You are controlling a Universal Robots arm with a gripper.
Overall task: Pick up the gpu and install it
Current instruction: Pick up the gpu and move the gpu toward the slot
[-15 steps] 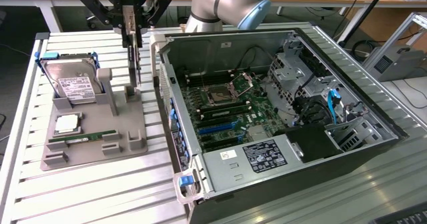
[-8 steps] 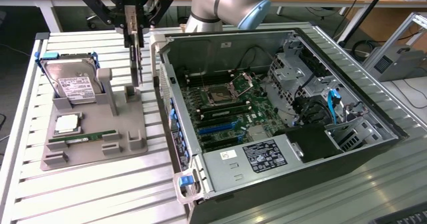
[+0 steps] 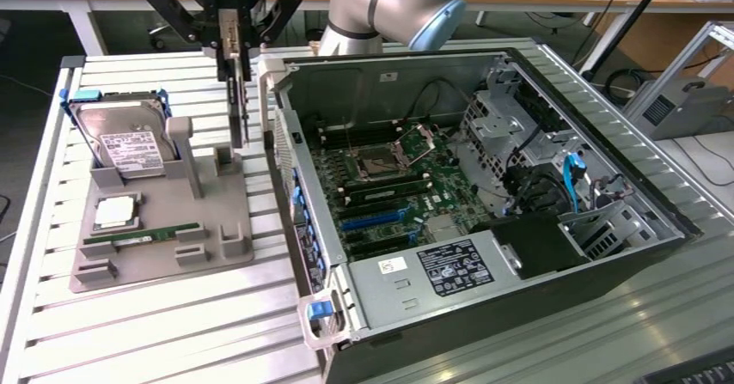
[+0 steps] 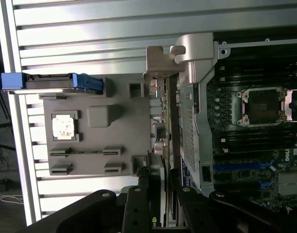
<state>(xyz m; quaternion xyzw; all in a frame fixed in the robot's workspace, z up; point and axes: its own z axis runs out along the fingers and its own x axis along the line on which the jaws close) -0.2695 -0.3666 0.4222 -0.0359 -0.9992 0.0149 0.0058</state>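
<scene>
The gripper (image 3: pixel 235 45) stood at 11 o'clock in the exterior view, above the grey holder tray (image 3: pixel 161 259). Its fingers (image 3: pixel 225 40) were clamped on the upper edge of the gpu (image 3: pixel 239 100).

The gpu hung upright and edge-on below the fingers. Its lower end was at the upright posts on the tray's far side. Whether it touched them could not be determined.

In the wrist view, the gpu (image 4: pixel 164 121) appeared as a thin edge between the tray (image 4: pixel 97 116) and the wall of the computer case (image 4: pixel 192 121). Its silver bracket (image 4: pixel 160 60) was at the end away from the gripper (image 4: pixel 160 187).

Other positions in the exterior view:
- The open computer case (image 3: pixel 379 75) lay at 3 o'clock from the tray, just beside it, with the motherboard (image 3: pixel 401 186) exposed.
- The hard drive (image 3: pixel 129 148) leaned in the tray's holder at 9 o'clock from the gpu.
- The processor chip (image 3: pixel 115 214) lay flat at 6 o'clock from the hard drive.
- The RAM stick (image 3: pixel 143 236) lay in its slot at 6 o'clock from the chip.
- Tray and case both rested on the slatted table (image 3: pixel 149 332).
</scene>
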